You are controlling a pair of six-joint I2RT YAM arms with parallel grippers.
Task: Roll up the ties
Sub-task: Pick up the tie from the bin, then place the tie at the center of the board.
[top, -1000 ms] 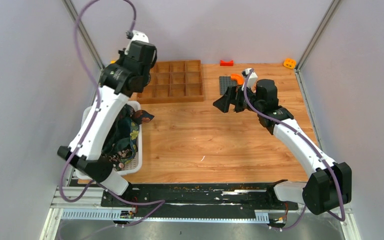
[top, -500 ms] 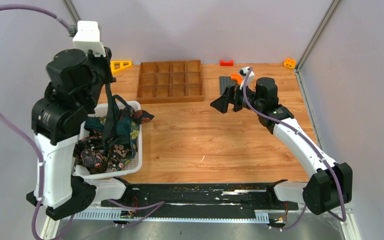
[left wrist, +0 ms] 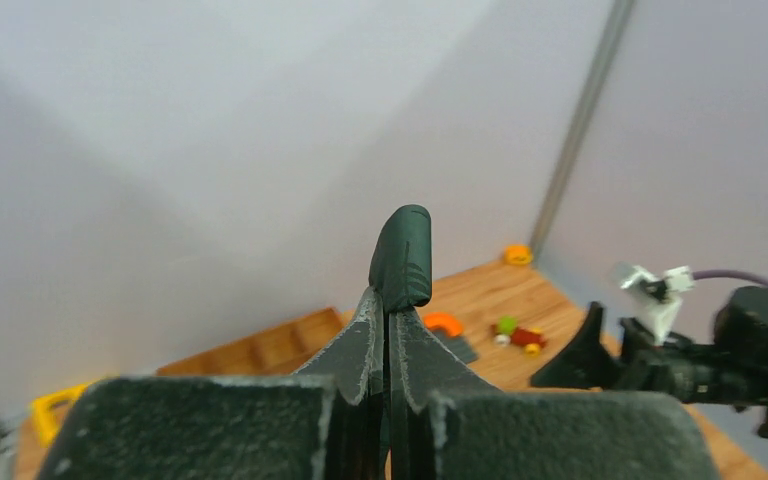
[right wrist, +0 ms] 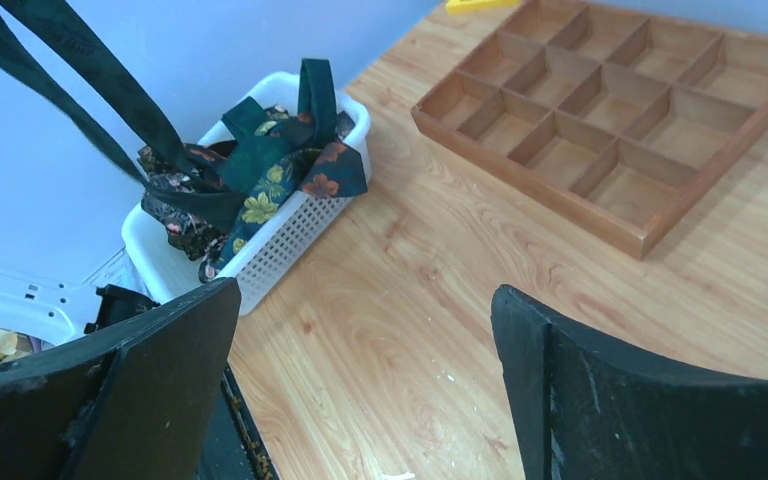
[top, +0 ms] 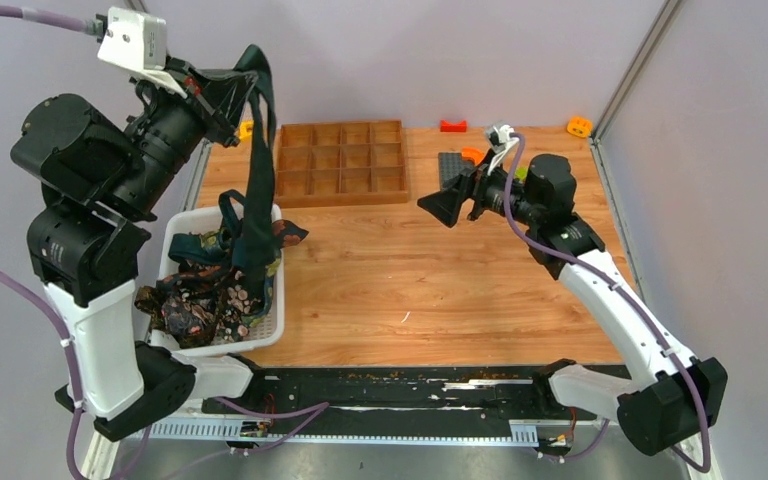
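— What had changed in that last second?

— The left arm had been bent low over the white plastic mesh basket (top: 272, 322) at the left edge of the wooden desk (top: 410, 290), and it had swung up high. The left gripper (left wrist: 388, 318) had come up with a dark green-black fabric necktie (top: 256, 160), its fingers pressed tight together on a fold of the cloth.

— Was that tie free of the basket?

— Not wholly. It hung from the jaws as a long double strand. Its lower end still lay in the basket among the heaped brown and teal patterned ties (top: 200, 305).

— And the other arm?

— The right gripper (top: 452, 205) had barely moved. It hovered over the far middle of the desk, beside the wooden tray of square compartments (top: 341, 160) at the far edge, fingers spread wide and holding nothing.

— Where did that leave the job?

— At its start, I judged. One tie had been picked out and none rolled. It likely needed lifting clear and laying flat on bare wood before rolling. The risk was its tail dragging the other ties out with it.
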